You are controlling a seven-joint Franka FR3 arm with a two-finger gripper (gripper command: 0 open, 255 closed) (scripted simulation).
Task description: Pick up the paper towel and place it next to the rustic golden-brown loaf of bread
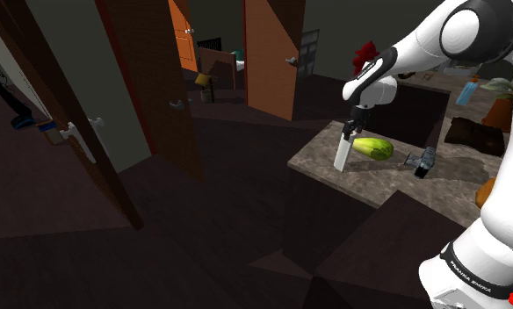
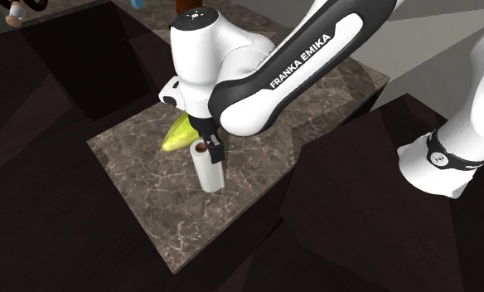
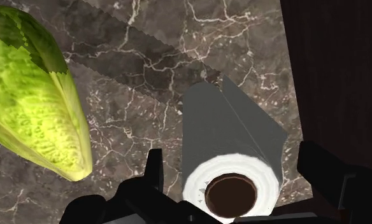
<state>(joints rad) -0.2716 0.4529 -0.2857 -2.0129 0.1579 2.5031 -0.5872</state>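
Note:
The paper towel [image 1: 340, 156] is a white roll standing upright on the marble counter [image 1: 378, 176], near the counter's edge on the shoulder view's left. My gripper [image 1: 352, 130] hangs straight over the roll's top, open. In the wrist view its fingers [image 3: 154, 173] stand either side of the paper towel [image 3: 232, 133] with small gaps, touching nothing. From the second exterior view, the gripper [image 2: 212, 149] is level with the top of the paper towel [image 2: 209, 174]. An orange-brown lump [image 1: 501, 111], perhaps the loaf, lies toward the front at the shoulder view's right.
A green lettuce head [image 1: 373, 147] lies close beside the roll, away from the counter edge. A dark hair-dryer-like tool [image 1: 422, 161] sits further along. A dark recess [image 1: 413, 112] opens behind them. A blue bottle [image 1: 468, 92] stands at the back. Beyond the counter edge the floor drops away.

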